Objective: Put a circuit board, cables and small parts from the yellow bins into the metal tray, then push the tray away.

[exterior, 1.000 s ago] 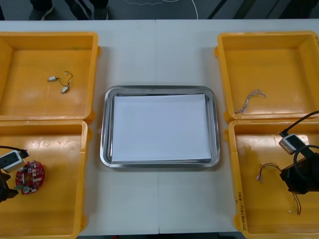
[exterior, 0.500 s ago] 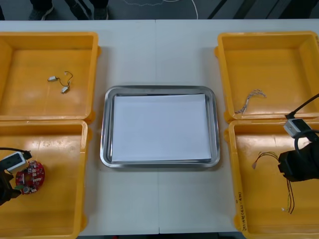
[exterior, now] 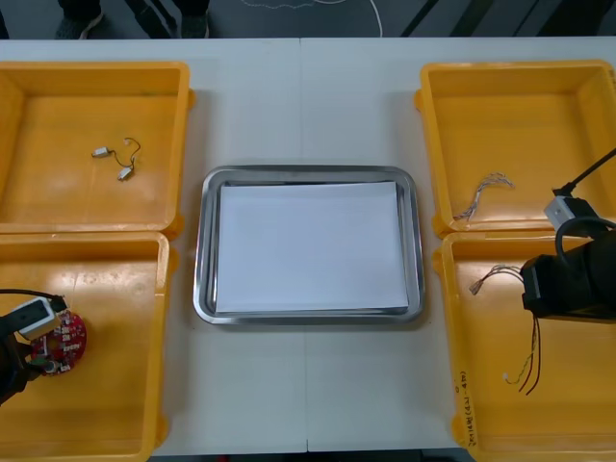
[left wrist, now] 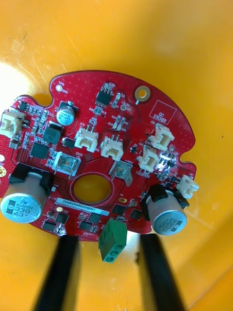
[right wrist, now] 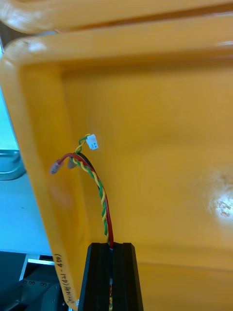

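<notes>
Viewing the front: metal tray (exterior: 308, 174) at centre holds nothing; right gripper (exterior: 528, 290) at 4 o'clock, left gripper (exterior: 32, 363) by circuit board (exterior: 60, 339) at 8 o'clock. Right wrist: fingers (right wrist: 99, 278) pinched on red and yellow cable (right wrist: 102, 194) over yellow bin (right wrist: 160, 146). Left wrist: fingers (left wrist: 60, 277) apart at circuit board edge, nothing gripped; all loading remains.

Open surface (exterior: 308, 106) beyond and before the tray (exterior: 310, 316); narrow gaps beside it, walled in by raised sides of yellow bins (exterior: 448, 327).

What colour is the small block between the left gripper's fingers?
The block is green; the left wrist view shows it best.
</notes>
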Controlling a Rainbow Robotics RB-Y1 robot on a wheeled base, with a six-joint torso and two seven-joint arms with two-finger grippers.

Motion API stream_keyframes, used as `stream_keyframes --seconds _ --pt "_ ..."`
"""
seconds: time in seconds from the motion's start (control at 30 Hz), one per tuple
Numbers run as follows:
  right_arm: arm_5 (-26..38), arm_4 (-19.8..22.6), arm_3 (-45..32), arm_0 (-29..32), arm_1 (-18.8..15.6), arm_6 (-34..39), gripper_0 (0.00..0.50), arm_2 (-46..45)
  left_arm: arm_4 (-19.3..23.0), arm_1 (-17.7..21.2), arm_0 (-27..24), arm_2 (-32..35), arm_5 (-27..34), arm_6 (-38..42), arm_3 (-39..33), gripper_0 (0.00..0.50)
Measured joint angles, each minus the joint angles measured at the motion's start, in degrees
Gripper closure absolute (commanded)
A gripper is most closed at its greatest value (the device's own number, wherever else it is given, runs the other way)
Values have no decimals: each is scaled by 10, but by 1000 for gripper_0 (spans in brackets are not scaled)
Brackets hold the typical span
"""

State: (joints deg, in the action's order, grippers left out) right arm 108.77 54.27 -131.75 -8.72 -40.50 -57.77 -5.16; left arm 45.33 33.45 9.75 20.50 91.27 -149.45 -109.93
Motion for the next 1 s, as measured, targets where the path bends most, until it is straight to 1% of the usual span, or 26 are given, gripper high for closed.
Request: stream_keyframes --seconds 0.1,0.23,0.37,0.5,0.63,0.73,0.8,0.93,1.0 --pt "3 -9 -1 -25 0 20 500 27 0 0 1 0 -2 0 0 499" --pt "8 -31 -2 -57 4 77 500 59 -1 0 1 0 -3 0 0 500" --pt "9 -45 -2 -79 19 79 500 72 -2 0 1 0 -3 0 0 500" --pt "10 -52 -2 -87 39 80 500 72 -1 0 1 0 -3 0 0 500" --pt "10 -52 -2 -91 51 80 500 72 11 0 1 1 1 0 0 500" --pt "10 -53 -2 -92 56 84 500 72 33 0 -1 8 30 0 0 500" --pt "10 -59 -2 -92 57 101 500 73 42 0 -3 18 52 0 0 500" --pt "10 -80 -2 -92 57 114 500 87 45 0 -14 43 87 0 -6 500" --pt "10 -83 -2 -92 57 114 500 94 45 0 -19 51 100 0 -13 500"
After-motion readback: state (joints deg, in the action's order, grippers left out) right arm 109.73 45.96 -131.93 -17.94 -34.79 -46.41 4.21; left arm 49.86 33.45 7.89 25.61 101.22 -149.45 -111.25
